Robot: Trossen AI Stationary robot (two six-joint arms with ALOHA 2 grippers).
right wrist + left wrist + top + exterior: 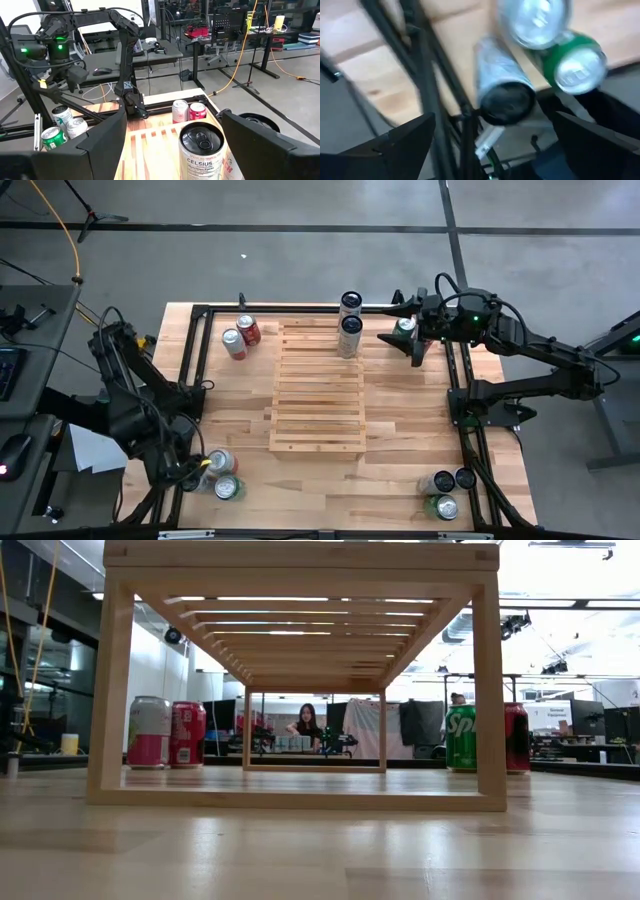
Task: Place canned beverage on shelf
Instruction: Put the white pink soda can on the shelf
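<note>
The wooden tabletop (pixel 400 480) fills the middle of the high view, edged by a black metal frame (pixel 462 395); on it, centred, stands the shelf (pixel 318 388), a pale slatted rack that the low view shows raised on thin wooden legs; the left arm (pixel 130 395) reaches along the table's left side down to the near left corner, and the right arm (pixel 545 365) comes in from the right toward the far right corner; the left gripper (pixel 492 137) hangs over the cluster of cans at the near left corner with its jaws spread wide and nothing between them, a dark-topped can (pixel 502 82) just ahead of the fingers; the right gripper (pixel 172 142) sits at the far edge of the table with its fingers parted, and a white Celsius can (pixel 201 150) stands just ahead of them; two tall white cans (pixel 350 323) stand at the far end of the shelf; a red can and a pink can (pixel 241 336) stand together near the far left corner; a green can (pixel 444 507) and two others sit at the near right corner; far beyond the table, in the low view, a person (pixel 305 725) sits at a desk.
</note>
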